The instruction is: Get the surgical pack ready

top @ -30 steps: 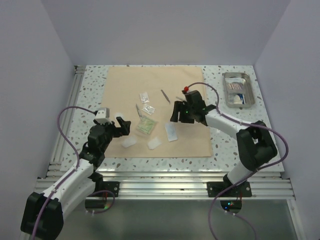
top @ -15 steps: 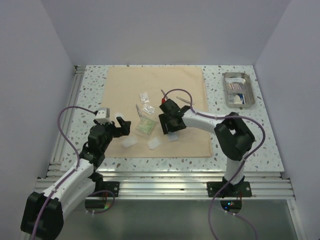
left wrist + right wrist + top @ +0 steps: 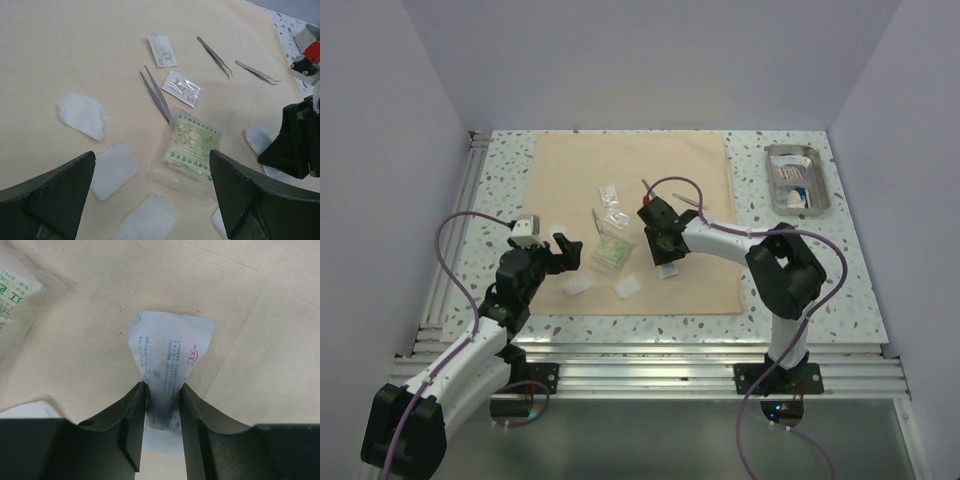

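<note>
The right gripper [image 3: 162, 390] is closed on a white printed sachet [image 3: 167, 347]. Its two dark fingers [image 3: 135, 415] squeeze the packet's near end so the paper bunches between them, and the far end fans out flat at 12 o'clock on the tan cloth [image 3: 640, 165]. In the right wrist view a corner of a green-printed sachet [image 3: 12, 292] lies at 10 o'clock from the pinch, apart from it, and the edge of a white gauze pad [image 3: 27, 410] shows at 8 o'clock. From above, this gripper sits low over the near half of the cloth, slightly right of its middle. Going outward from it, the green-printed sachet lies at 9 o'clock and two clear sachets [image 3: 613, 206] at about 10 o'clock. Thin metal tweezers are scattered between 10 and 1 o'clock: one [image 3: 597, 220] beside the clear sachets, one [image 3: 650, 190] just beyond the gripper and one [image 3: 688, 198] to its right. Two more white gauze pads [image 3: 628, 287] lie at 7 to 8 o'clock near the cloth's front edge. Farther out at 9 o'clock the left gripper [image 3: 560, 250] hangs over the cloth's left edge with its fingers spread wide and nothing between them. Well away at 2 o'clock, off the cloth on the speckled table [image 3: 500, 190], stands the steel tray [image 3: 820, 205], holding a few small packets too small to make out.
</note>
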You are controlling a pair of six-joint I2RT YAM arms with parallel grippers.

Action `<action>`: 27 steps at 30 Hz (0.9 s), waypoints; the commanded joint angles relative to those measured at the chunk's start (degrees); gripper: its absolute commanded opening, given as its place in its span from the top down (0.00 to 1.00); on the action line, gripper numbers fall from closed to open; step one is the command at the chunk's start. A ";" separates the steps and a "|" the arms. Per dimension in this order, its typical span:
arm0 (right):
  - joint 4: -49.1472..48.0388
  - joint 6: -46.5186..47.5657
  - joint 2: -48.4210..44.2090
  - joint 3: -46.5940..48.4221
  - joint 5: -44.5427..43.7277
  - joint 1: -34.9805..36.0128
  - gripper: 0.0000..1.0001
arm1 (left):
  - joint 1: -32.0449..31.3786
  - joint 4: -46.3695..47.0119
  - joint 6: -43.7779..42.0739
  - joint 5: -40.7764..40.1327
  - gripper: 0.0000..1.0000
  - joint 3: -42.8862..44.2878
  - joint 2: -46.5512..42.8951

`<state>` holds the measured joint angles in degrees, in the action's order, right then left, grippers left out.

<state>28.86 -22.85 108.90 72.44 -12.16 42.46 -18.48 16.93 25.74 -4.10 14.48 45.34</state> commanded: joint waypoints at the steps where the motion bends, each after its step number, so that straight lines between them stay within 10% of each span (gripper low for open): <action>1: 1.11 0.53 -5.45 1.82 -4.97 -1.66 0.65 | -0.33 0.65 -1.39 -0.03 0.00 1.96 -0.60; 19: -14.62 -14.47 -12.59 4.54 -4.62 -48.14 0.67 | -0.68 1.27 -1.74 -1.00 0.00 1.52 -0.87; 27: -16.21 -29.08 -4.14 9.03 -11.38 -52.57 0.70 | -0.77 1.62 -1.83 -1.35 0.00 1.69 0.01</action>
<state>14.87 -43.27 102.94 79.11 -18.59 -11.27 -18.83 16.97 25.52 -4.58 14.48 45.21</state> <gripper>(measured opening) 0.298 0.997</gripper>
